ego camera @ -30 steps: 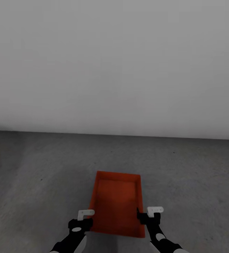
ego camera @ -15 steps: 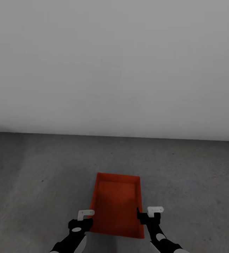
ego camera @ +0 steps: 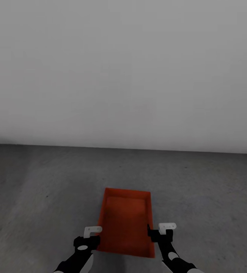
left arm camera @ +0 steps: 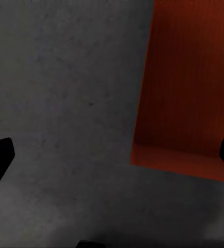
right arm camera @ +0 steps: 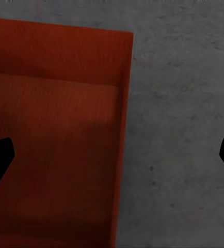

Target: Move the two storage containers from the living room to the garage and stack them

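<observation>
Head view is showing you one orange-red storage container [ego camera: 125, 223] sitting on the dark grey concrete floor [ego camera: 43, 189], short of the white wall [ego camera: 123, 76]; left gripper [ego camera: 90, 236] and right gripper [ego camera: 160, 232] are hovering released beside its long walls, bare concrete flanking both.

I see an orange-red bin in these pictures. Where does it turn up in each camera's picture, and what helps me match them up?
Head view: the orange-red bin sits low in the middle, on the grey floor, between the two grippers.
Left wrist view: the bin takes up the picture's right side.
Right wrist view: the bin takes up the picture's left side.
Shared landmark: the rough grey floor that borders the bin's long straight wall.
</observation>
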`<state>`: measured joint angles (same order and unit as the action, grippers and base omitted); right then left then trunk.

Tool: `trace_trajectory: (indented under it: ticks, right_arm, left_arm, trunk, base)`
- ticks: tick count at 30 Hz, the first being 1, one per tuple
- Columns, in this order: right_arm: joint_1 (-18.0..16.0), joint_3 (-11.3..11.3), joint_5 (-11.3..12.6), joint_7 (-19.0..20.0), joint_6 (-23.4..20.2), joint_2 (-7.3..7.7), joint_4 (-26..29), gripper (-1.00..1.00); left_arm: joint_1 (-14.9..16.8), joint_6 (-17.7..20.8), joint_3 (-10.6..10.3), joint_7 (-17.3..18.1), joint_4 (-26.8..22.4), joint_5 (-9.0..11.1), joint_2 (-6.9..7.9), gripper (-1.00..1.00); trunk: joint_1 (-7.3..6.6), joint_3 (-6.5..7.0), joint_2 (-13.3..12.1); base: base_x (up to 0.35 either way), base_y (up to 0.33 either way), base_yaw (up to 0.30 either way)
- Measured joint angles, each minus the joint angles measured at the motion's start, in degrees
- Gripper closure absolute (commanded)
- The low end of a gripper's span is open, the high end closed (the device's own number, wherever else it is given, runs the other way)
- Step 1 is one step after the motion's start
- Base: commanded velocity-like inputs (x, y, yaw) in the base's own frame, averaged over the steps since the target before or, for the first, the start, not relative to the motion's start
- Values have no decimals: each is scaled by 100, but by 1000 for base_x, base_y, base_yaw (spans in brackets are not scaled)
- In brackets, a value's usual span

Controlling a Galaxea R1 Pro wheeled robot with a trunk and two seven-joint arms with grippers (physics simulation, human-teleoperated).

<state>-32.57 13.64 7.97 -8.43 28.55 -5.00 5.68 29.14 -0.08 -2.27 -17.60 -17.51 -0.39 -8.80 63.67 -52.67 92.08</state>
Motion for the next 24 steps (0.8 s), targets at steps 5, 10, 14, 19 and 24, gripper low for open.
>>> trace_trajectory:
  ticks: [5,10,14,19,24]
  right_arm:
    - [0,0,0,0,2,0,0,-100]
    - [0,0,0,0,6,0,0,-100]
    - [0,0,0,0,4,0,0,-100]
    - [0,0,0,-3,8,0,0,-100]
    - [0,0,2,-9,62,-2,-15,-100]
  left_arm:
    - [1,0,-3,1,0,-4,0,-100]
    - [0,0,-3,1,0,-8,0,-100]
    - [0,0,-3,0,0,-9,2,-100]
    - [-1,0,-4,0,0,-10,0,-100]
    - [-1,0,-4,0,0,-10,0,-100]
  trunk:
    - [-110,90,-201]
    - [-220,180,-401]
    - [-308,251,-562]
    - [-417,341,-762]
    - [-527,431,-963]
  base:
    - [0,0,0]
    - [0,0,0]
    - [0,0,0]
    - [0,0,0]
    - [0,0,0]
